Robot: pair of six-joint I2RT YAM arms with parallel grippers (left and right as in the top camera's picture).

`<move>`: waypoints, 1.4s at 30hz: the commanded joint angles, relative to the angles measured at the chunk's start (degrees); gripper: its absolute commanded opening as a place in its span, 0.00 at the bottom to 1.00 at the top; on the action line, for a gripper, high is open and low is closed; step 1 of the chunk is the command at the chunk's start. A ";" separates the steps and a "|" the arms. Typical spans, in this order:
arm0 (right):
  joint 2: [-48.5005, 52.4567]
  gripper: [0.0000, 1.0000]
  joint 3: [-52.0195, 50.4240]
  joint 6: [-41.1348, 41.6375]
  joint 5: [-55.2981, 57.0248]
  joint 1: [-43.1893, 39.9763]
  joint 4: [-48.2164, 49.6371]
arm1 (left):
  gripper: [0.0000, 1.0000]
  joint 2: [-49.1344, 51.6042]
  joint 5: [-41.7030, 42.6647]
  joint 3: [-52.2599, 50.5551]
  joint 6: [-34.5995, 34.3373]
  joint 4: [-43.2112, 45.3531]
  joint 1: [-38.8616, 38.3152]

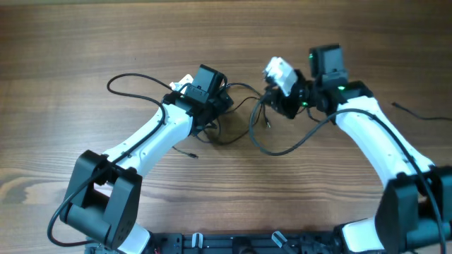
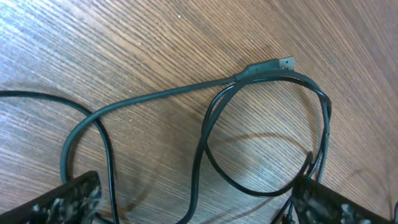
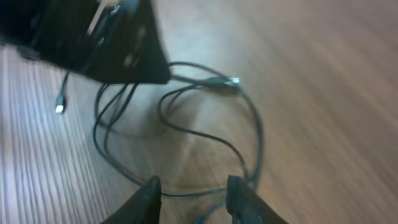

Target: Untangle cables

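Cables (image 2: pixel 205 134) are found looped on the tabletop (image 1: pixel 70 42) between both arms: thin, limp, light, easily snagged. Left hand (image 2: pixel 196 186) is spread wide; right hand (image 3: pixel 189 190) is part-open, with nothing gripped. Hold is best taken behind the plug (image 2: pixel 273 65).

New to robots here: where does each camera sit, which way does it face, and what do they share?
Overhead: fixed above the table, looking straight down; shows left arm, right arm, left gripper and right gripper over the cables.
Left wrist: on the left arm, looking down between its open fingers at a cable loop.
Right wrist: on the right arm, blurred, looking past its fingers toward the left gripper.
Shared: both wrist views show a looped cable with a plug end.
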 commanded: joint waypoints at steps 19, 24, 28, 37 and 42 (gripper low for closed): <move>23.26 0.57 -0.20 -21.35 2.71 7.74 21.27 | 1.00 -0.33 10.99 0.02 0.35 0.52 12.11; 21.29 0.04 -0.02 -9.18 2.34 7.34 23.41 | 1.00 -0.33 11.52 0.02 0.37 1.84 11.93; 11.96 0.04 -0.04 1.27 -3.87 5.07 22.40 | 1.00 -0.33 15.13 0.02 7.56 1.88 10.03; 1.84 0.04 -0.04 13.33 -4.09 2.75 7.80 | 0.75 2.64 10.54 0.02 9.84 2.51 3.34; -4.37 0.04 -0.02 28.48 -4.13 -2.71 7.48 | 0.55 8.02 10.58 0.02 9.81 7.17 3.34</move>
